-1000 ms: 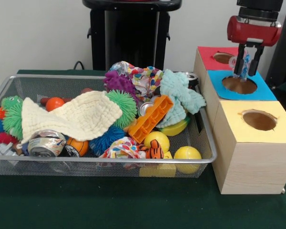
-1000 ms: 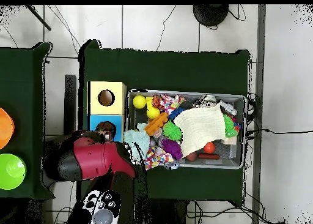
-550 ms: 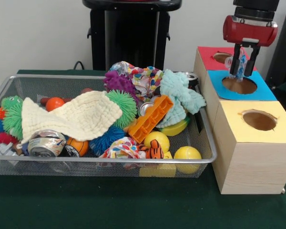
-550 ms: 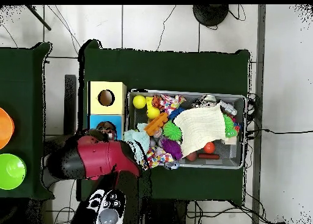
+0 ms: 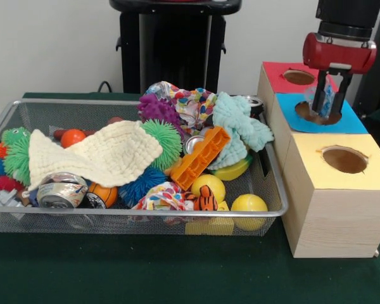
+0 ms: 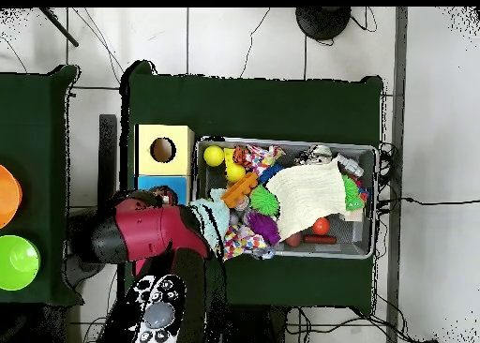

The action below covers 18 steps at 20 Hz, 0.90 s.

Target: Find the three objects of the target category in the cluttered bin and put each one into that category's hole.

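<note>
My gripper (image 5: 327, 104) hangs over the round hole of the blue-topped box (image 5: 345, 121), shut on a crumpled clear plastic bottle with blue on it, whose lower end reaches the hole's rim. The wire bin (image 5: 145, 218) to the left holds cloths: a cream knitted one (image 5: 107, 155), a teal one (image 5: 237, 126), a polka-dot one (image 5: 191, 101) and a patterned one (image 5: 164, 196). In the overhead view my red arm (image 6: 141, 238) covers most of the blue box (image 6: 159, 182) and hides the gripper.
A red-topped box (image 5: 285, 73) stands behind the blue one and a yellow-topped box (image 5: 342, 158) in front. The bin also holds an orange block (image 5: 202, 155), yellow balls (image 5: 249, 206), spiky balls (image 5: 164, 140) and a can (image 5: 62, 190).
The gripper rose and shifted left half a second ago; now it has come back right and lower over the blue box's hole, the bottle still in it.
</note>
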### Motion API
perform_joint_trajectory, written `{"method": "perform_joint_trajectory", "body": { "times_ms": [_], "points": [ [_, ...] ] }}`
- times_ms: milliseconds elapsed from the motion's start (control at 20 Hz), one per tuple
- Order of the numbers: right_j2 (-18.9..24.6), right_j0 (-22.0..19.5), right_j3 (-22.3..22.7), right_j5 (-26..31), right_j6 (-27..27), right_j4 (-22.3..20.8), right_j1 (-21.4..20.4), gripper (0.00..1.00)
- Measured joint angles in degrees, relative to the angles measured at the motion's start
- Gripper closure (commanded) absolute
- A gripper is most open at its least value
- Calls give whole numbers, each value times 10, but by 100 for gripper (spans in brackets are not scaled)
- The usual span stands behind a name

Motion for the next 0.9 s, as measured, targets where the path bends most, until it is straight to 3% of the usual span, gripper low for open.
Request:
{"method": "perform_joint_trajectory", "body": {
  "times_ms": [750, 800, 900],
  "points": [
    [-12, 22, -25, 0, 0, 9, 13, 100],
    [-12, 22, -25, 0, 0, 10, 13, 0],
    [-12, 22, -25, 0, 0, 10, 13, 0]
  ]
}}
